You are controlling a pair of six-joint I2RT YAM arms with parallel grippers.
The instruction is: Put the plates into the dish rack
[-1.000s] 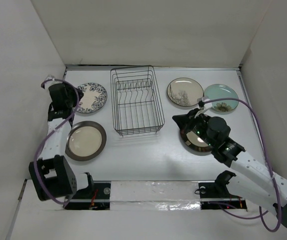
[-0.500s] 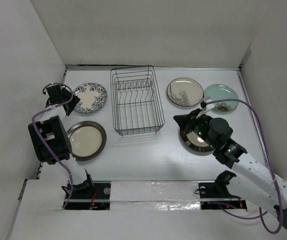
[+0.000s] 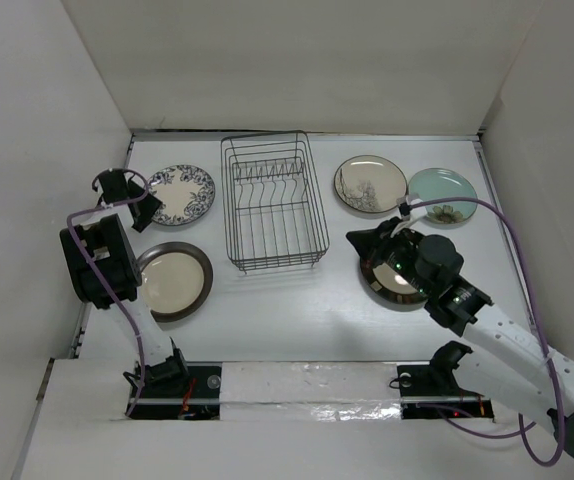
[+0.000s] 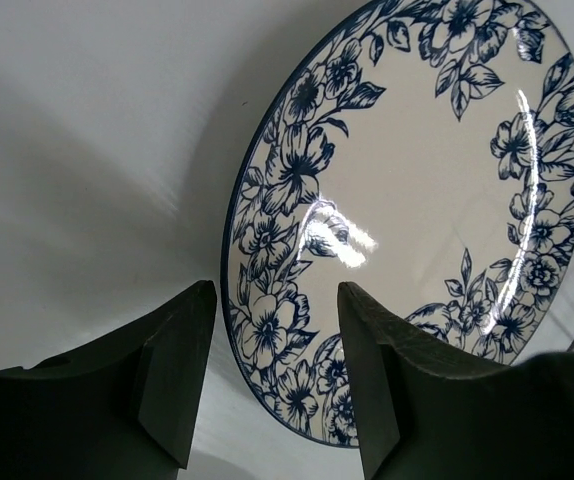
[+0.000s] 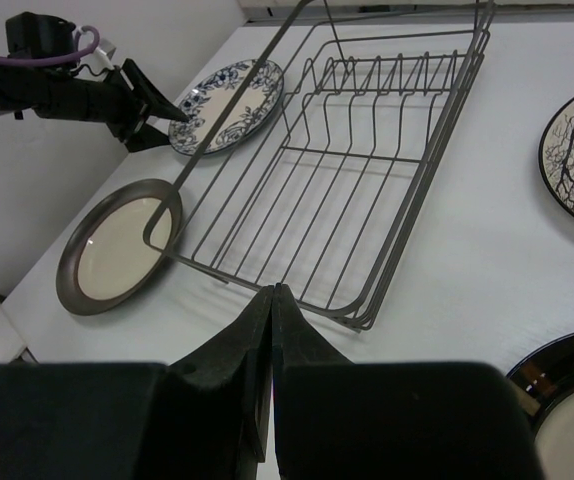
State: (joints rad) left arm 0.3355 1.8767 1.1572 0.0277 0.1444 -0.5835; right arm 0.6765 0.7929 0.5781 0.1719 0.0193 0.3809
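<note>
Left hand is spread open at the near rim of the blue-flowered plate, and in its wrist view the rim runs down between the two fingers; I cannot tell whether either finger touches it. That plate lies flat on the bench at far left, with a dark-rimmed plate with a cream centre just nearer the arm bases.

Right hand is clenched on nothing, its fingers pressed together and pointing toward the dish rack. It hangs over the bench between the rack and a brown-rimmed plate, which the right arm partly covers. Beyond it, a branch-motif plate and a pale green plate lie side by side at far right. All five plates sit on the bench outside the rack, which stands in the middle.
</note>
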